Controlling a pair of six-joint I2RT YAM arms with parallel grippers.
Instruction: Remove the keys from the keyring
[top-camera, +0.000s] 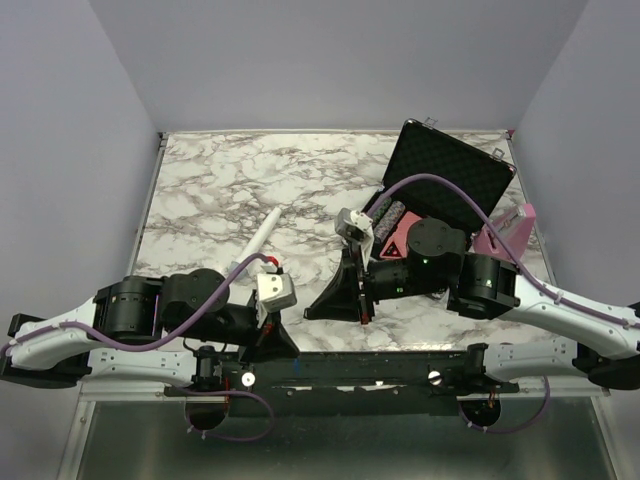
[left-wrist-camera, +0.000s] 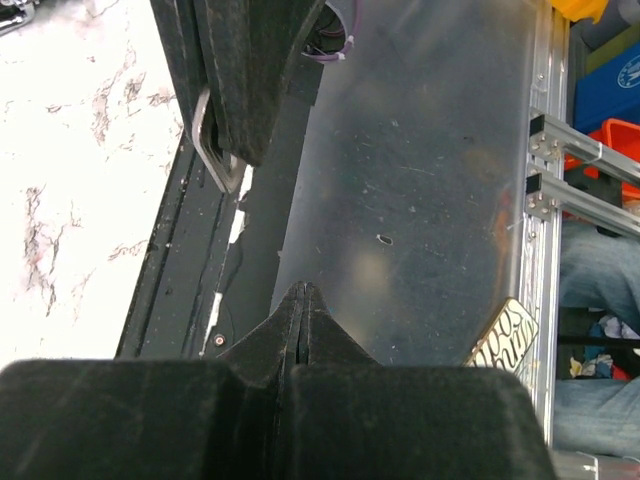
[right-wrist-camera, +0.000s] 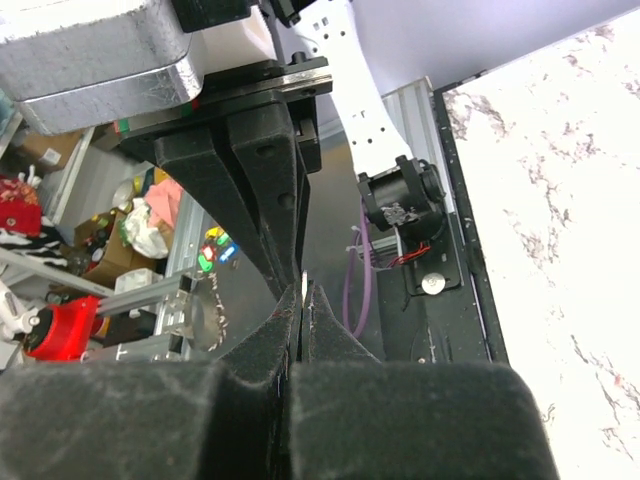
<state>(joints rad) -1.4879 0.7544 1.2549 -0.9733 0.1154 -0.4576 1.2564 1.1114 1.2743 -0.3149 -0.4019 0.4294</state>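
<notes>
My right gripper (top-camera: 361, 314) hangs over the table's near edge. In the right wrist view it (right-wrist-camera: 304, 288) is shut on a thin silvery sliver, seen edge-on, that looks like the keyring (right-wrist-camera: 304, 281). In the left wrist view the same silvery bent loop (left-wrist-camera: 211, 150) sticks out beside the right fingers (left-wrist-camera: 245, 90). My left gripper (top-camera: 288, 346) faces it from a short way off. It (left-wrist-camera: 303, 291) is shut, with a small blue thing showing at its tips. Its fingers (right-wrist-camera: 265, 190) show in the right wrist view. The blue thing looks like the blue-headed key.
A white stick-like tool (top-camera: 262, 236) lies on the marble table (top-camera: 230, 180). An open black case (top-camera: 450, 175) stands at the back right, with a roll of chips (top-camera: 389, 222) and a pink object (top-camera: 512, 226) by it. A black rail (top-camera: 330, 366) runs along the near edge.
</notes>
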